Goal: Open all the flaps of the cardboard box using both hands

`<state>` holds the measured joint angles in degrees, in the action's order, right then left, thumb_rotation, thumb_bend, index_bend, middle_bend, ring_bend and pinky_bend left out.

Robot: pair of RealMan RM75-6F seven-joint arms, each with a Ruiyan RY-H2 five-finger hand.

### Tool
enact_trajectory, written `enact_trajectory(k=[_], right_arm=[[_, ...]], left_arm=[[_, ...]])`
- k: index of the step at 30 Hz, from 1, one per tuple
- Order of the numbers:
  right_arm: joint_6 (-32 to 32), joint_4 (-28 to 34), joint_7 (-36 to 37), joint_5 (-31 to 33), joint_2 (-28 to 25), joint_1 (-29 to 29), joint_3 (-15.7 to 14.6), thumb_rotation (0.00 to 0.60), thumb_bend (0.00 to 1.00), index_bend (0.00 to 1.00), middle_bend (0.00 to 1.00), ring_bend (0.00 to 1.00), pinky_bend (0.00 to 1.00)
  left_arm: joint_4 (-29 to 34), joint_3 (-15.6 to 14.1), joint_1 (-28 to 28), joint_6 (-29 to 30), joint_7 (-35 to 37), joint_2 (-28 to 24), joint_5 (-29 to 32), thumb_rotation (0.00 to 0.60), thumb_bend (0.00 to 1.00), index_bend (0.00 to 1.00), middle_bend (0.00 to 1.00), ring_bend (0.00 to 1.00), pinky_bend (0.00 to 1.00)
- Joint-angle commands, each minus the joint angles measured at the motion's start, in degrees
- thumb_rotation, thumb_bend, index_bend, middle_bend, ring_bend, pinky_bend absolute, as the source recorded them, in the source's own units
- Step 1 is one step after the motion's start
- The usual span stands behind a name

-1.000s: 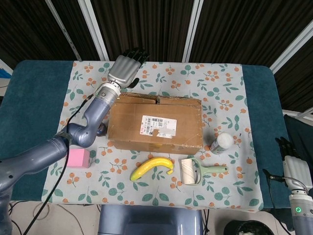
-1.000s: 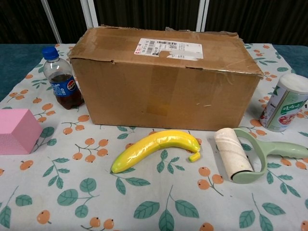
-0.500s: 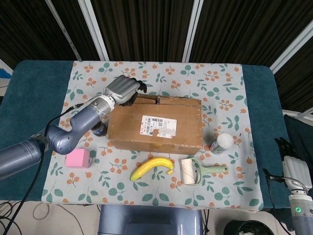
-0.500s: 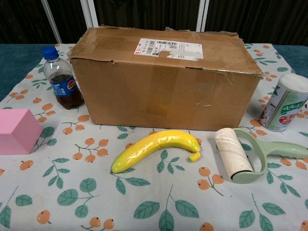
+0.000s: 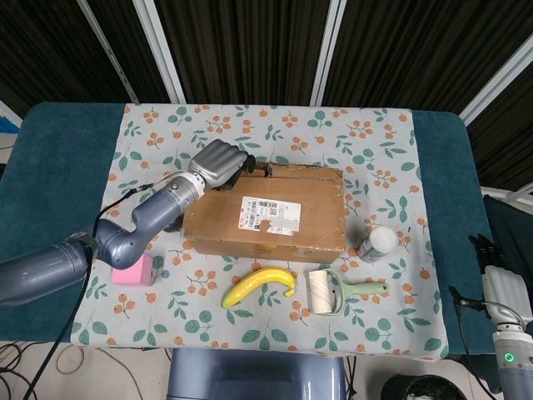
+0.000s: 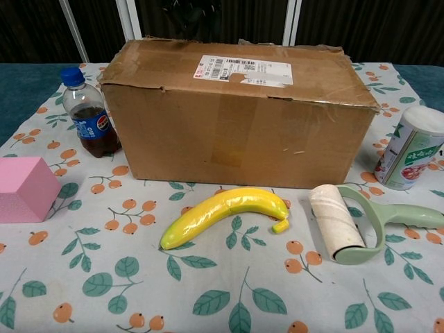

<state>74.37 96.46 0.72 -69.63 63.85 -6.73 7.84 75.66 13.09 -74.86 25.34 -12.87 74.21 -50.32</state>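
Cardboard box (image 5: 265, 211) hemmed in by cola bottle (image 6: 88, 114) at its left end, can (image 5: 377, 243) at its right, banana (image 5: 258, 285) and lint roller (image 5: 330, 292) in front; bare tablecloth (image 5: 333, 129) lies behind it.

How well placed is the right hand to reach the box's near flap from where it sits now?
Probably not yet. The right hand hangs off the table's right edge, well apart from the cardboard box, with the white can standing between them.
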Motion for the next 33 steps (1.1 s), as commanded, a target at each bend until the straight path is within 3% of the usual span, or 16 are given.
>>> enact_trajectory(k=[1,11,17,25,33], right_arm=[[0.03,0.00,0.05,0.01,-0.04,0.02,0.01,0.600,0.31,0.00,0.00,0.00,0.24],[-0.02,0.30,0.24,0.14,-0.09,0.03,-0.03,0.600,0.31,0.00,0.00,0.00,0.24],[-0.06,0.37,0.28,0.19,-0.11,-0.01,-0.04,0.600,0.31,0.00,0.00,0.00,0.24],[-0.35,0.67,0.95,0.55,-0.25,-0.02,0.06,0.600,0.31,0.00,0.00,0.00,0.24],[-0.12,0.64,0.87,0.40,-0.20,-0.01,0.05,0.600,0.31,0.00,0.00,0.00,0.24]], left_arm=[[-0.38,-0.67,-0.64,-1.16,0.55,0.00,0.90,0.600,0.82,0.37,0.37,0.33,0.42],[0.04,-3.19,-2.12,-1.80,1.23,-1.04,2.07,0.600,0.82,0.37,0.38,0.33,0.42],[0.72,-4.40,-2.49,-1.09,1.47,-1.55,3.03,0.600,0.82,0.42,0.45,0.40,0.44],[3.84,-4.19,-3.22,-4.11,4.86,-5.05,4.98,0.600,0.84,0.46,0.50,0.44,0.49],[6.62,-2.18,-1.81,-1.35,7.92,-7.84,3.17,0.600,0.84,0.46,0.51,0.44,0.49]])
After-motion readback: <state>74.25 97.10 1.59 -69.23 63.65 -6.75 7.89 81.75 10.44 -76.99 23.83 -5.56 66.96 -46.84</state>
